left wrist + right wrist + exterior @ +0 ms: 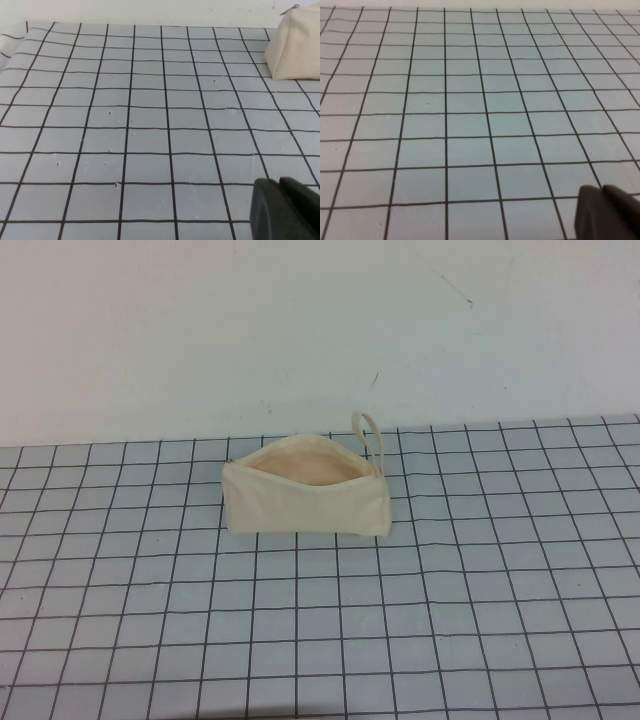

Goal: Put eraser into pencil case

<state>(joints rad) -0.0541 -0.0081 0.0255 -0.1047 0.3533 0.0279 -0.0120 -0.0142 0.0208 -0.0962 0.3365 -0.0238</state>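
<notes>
Up close, a dark bit of the left pincer (286, 209), low over the gridded bench (300, 640), well apart from the pencil case (305, 500). Same for the right pincer (607, 212), over bare squares. Clenched or released? Clenched, both. Pencil case mid-bench, mouth open upward. No eraser in view. Best to find it first, then drop it straight into that open mouth.

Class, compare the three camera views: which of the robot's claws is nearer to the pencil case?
Left, as far as these views show. The left claw has the pencil case in its wrist view, across a stretch of table. The right claw sees only gridded table. Neither claw appears in the high view.
</notes>
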